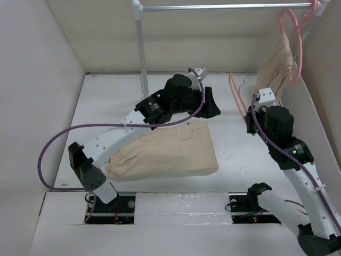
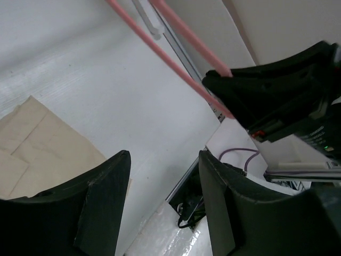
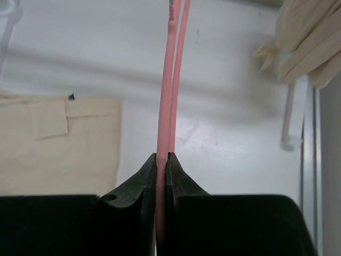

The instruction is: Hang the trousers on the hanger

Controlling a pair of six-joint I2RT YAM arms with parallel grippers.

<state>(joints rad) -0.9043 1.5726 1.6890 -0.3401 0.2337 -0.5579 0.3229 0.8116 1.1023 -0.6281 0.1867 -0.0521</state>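
With your right hand (image 3: 162, 160) clamped on the hanger (image 3: 169, 80) and your left hand (image 2: 164, 165) open and empty, take the hanger by its free end.

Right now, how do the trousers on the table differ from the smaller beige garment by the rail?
The trousers lie flat on the table; the smaller garment hangs bunched from a pink hanger at the rail. The trousers are clearly larger than the smaller garment. Both are pale beige cloth.

No readable text or numbers (left arm's mark (image 1: 151, 104) too blurred)
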